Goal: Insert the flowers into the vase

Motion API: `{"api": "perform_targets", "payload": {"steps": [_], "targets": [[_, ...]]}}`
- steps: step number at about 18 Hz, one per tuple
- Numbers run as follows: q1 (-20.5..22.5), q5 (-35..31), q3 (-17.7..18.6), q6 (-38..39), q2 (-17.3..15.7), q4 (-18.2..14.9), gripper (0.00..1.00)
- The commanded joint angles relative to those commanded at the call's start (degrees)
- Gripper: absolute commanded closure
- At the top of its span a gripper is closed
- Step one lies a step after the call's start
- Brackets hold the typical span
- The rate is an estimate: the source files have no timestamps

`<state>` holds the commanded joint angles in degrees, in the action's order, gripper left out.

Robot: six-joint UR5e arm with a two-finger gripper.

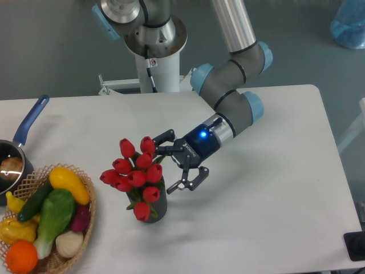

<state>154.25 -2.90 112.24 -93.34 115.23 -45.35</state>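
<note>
The flowers, a bunch of red tulip buds on green stems, stand in the vase, a short dark grey ribbed cylinder near the table's front middle. The blooms lean left and hide most of the vase's mouth. Just right of the bunch, my gripper is open, fingers spread wide with nothing between them. One finger sits by the upper blooms, the other beside the vase's rim. The arm reaches in from the upper right.
A wicker basket of colourful vegetables and fruit sits at the front left, close to the vase. A blue-handled saucepan lies at the left edge. The robot base stands behind the white table.
</note>
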Motion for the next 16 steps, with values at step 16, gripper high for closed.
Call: {"api": "perform_targets", "payload": {"steps": [16], "targets": [[8.17, -22.31, -5.10, 12.91, -11.24, -0.26, 0.00]]}}
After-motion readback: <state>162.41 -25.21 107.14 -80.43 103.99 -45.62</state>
